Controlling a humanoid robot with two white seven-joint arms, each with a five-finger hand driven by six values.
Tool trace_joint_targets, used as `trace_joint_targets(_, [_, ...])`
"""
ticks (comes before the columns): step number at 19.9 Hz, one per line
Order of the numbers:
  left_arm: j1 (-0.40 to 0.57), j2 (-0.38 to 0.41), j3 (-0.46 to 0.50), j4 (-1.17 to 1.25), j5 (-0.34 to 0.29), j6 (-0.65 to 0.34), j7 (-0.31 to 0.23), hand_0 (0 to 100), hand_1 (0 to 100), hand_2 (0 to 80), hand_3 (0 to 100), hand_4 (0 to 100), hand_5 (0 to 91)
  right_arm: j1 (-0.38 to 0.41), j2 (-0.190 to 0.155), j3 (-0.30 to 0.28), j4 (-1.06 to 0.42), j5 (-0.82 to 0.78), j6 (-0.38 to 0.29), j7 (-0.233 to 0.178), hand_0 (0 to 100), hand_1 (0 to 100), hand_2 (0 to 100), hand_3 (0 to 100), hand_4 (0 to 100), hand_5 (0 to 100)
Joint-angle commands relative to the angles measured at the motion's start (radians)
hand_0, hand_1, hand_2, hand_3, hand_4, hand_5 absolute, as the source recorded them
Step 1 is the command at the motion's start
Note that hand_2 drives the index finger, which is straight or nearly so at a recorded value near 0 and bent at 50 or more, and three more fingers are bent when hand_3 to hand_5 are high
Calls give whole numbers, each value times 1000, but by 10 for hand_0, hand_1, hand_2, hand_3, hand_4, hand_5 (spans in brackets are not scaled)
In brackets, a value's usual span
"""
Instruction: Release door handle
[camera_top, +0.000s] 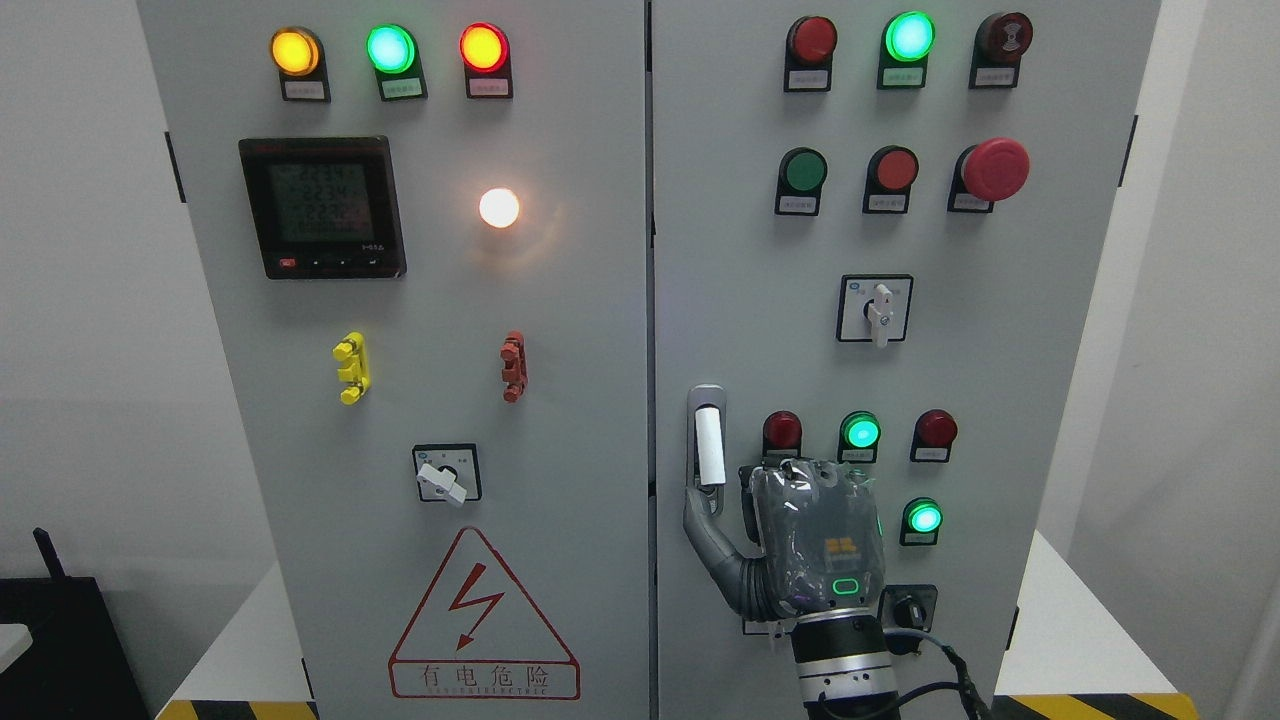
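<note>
right hand (800, 540) in front of right door, fingers curled shut, holding nothing, thumb tip by handle (706, 440) base | handle on door's left edge | risk: thumb snags handle when withdrawing, tugging door

The right hand (812, 535) rises from the bottom edge, right of the middle, its back to the camera, in front of the lower part of the right cabinet door (1020, 330). Just to its left stands the door handle (707, 450), upright; the thumb reaches up-left to the handle's lower end and seems to touch it, though the contact is hard to make out. Directly above the hand sits a row of three indicator lamps (860, 433), and one more lamp (924, 518) lies just to its right. Higher up is a rotary switch (876, 308). Further left, past the seam, is the left cabinet door (570, 420), with a warning triangle (484, 618) well left of the hand.
</note>
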Motion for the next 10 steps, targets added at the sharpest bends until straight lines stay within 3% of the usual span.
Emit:
trace_joint_targets(1, [0, 0, -14, 20, 0, 1, -1, 120, 389, 0, 0, 0, 0, -1, 2, -3, 4, -1, -1, -3, 487, 155, 1000, 1000, 1000, 990])
trace_joint_targets(10, [0, 0, -14, 20, 0, 1, -1, 120, 389, 0, 0, 0, 0, -1, 2, -4, 2, -2, -1, -9, 499, 212, 1000, 1000, 1000, 990])
